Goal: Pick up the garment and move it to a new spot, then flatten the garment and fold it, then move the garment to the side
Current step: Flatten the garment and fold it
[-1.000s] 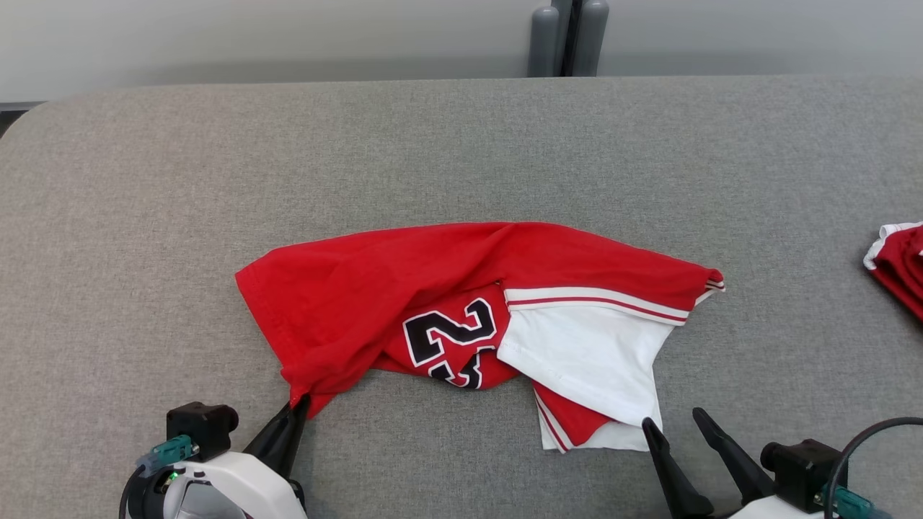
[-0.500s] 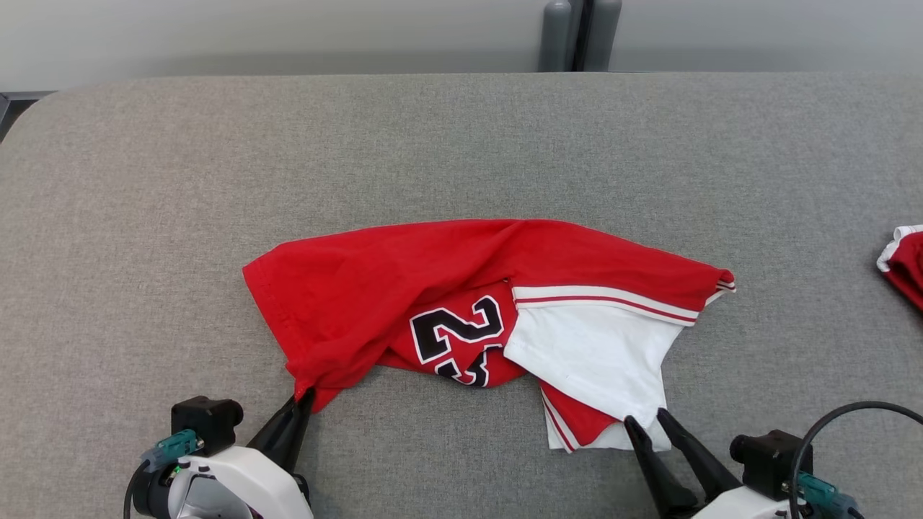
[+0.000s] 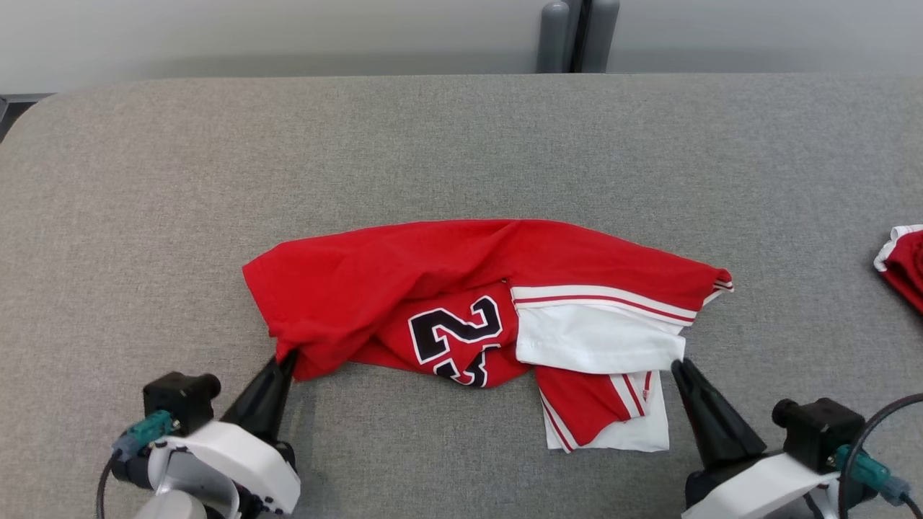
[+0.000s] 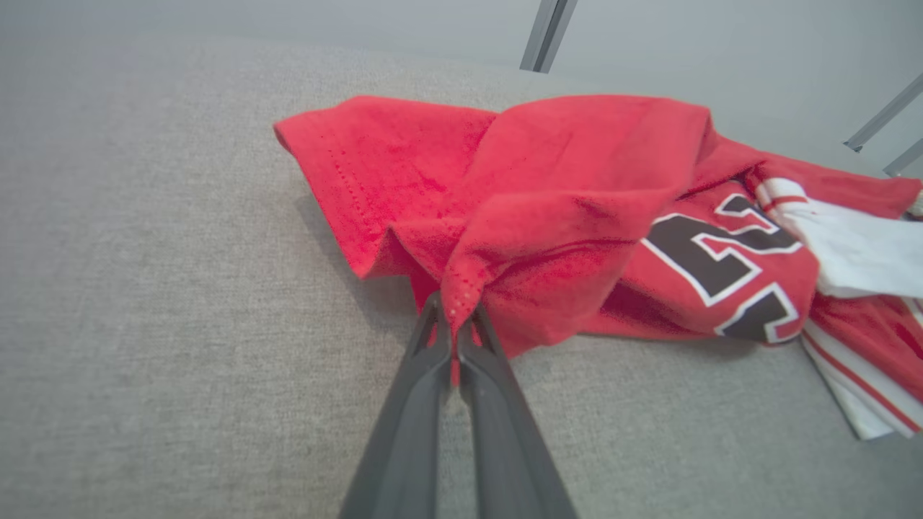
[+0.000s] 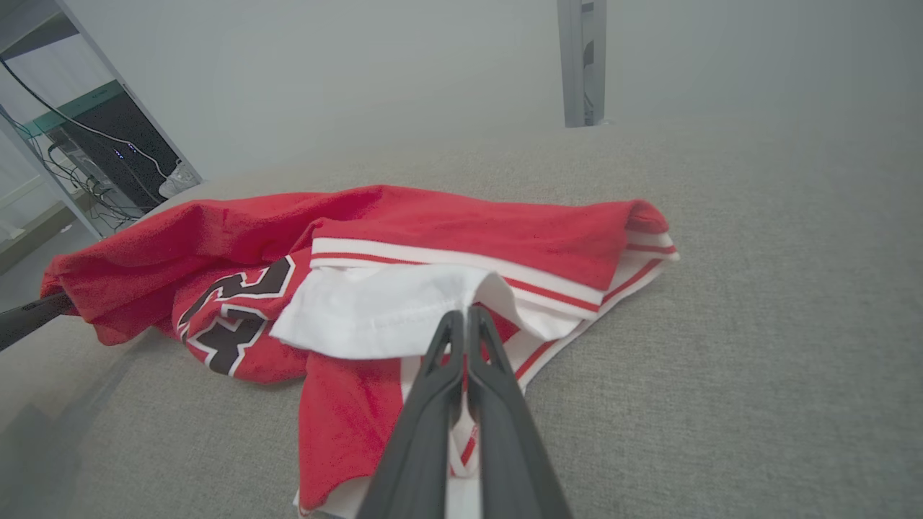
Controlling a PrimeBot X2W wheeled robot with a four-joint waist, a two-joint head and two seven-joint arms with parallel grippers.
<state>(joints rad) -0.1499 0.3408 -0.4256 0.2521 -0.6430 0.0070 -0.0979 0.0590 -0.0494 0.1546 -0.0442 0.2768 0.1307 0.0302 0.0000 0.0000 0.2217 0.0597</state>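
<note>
Grey woven fabric covers the table, which runs back to a pale wall with a pair of grey posts behind its far edge.

At the lower left, the left fingers are closed tight on the near-left corner of the garment. The left wrist view shows the pinch up close: a stitched red hem is caught between the two dark tips, with a sliver of red cloth hanging down in the slit below them.

The garment is a red and white jersey, lying rumpled near the middle of the table, closer to the near edge. Its left half is plain red and bunched in folds. At the centre is a black number edged in white: a clear 2, with a second digit partly tucked under that looks like a 3. No other writing can be read.

Right of the number a white panel with red and white stripes is folded over. The right fingers are pressed together on its right corner, holding a fold of white cloth. The right wrist view adds a metal rack with cables off the table's far left end, and the left fingers' dark tip at the garment's other end.

At the far right edge of the table, well apart, lies another red and white cloth.
</note>
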